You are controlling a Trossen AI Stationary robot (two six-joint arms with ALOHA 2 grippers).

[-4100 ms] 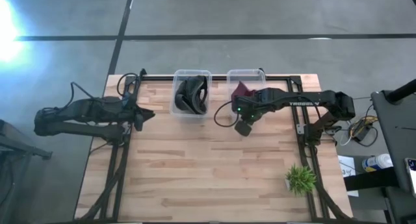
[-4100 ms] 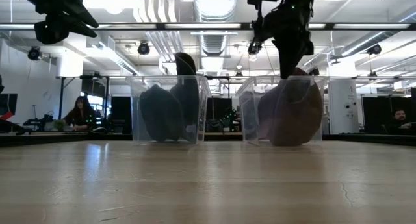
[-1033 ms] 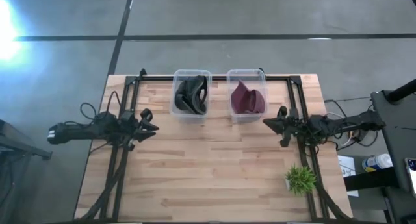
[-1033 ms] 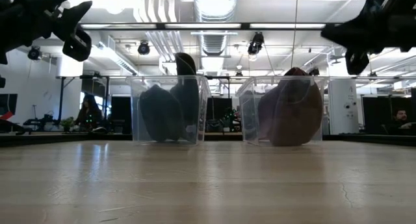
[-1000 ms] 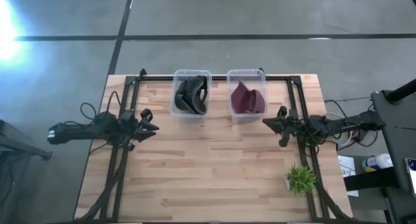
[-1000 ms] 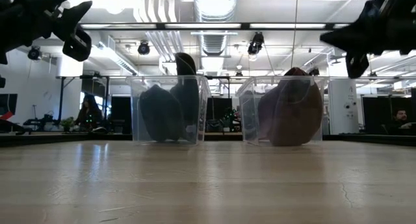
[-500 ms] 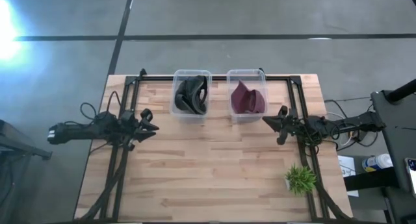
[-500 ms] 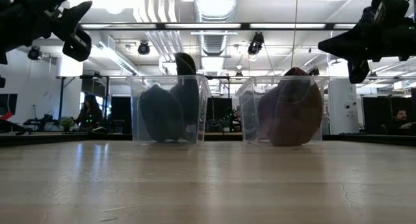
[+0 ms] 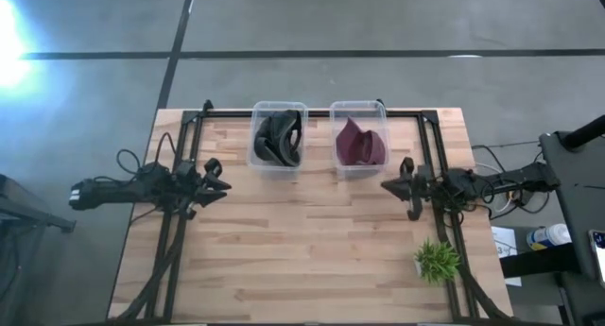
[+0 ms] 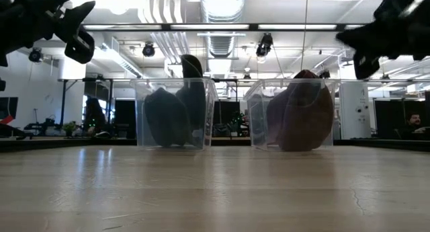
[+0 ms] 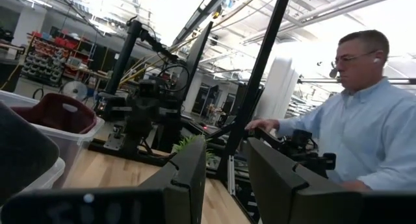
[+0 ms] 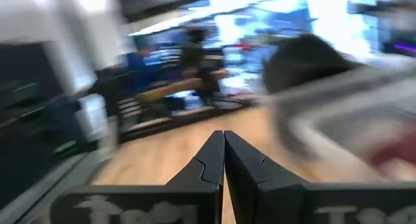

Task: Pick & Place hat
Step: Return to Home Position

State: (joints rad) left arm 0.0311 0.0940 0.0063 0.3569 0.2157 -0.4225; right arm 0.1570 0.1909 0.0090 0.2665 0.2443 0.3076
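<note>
A black hat (image 9: 277,137) sits in the left clear bin (image 9: 257,156) and a maroon hat (image 9: 359,142) in the right clear bin (image 9: 378,167), both at the table's far edge. In the low view the black hat (image 10: 168,114) and maroon hat (image 10: 302,114) stand upright against the bin walls. My left gripper (image 9: 222,186) hovers at the table's left edge, open (image 11: 226,149), holding nothing. My right gripper (image 9: 386,185) hovers near the right edge, just nearer than the maroon bin, shut (image 12: 223,136) and empty.
A small green plant (image 9: 437,260) stands near the table's right near corner. The bare wood table (image 9: 302,250) stretches between the arms. A person in a light shirt (image 11: 370,126) stands beyond the table's right side. Black frame rails (image 9: 170,241) run along both sides.
My right gripper has wobbled slightly in place near the right edge, dipping and rising again. Some seconds earlier it hung over the maroon hat's bin and has since drawn back toward the right edge. The hats have not moved.
</note>
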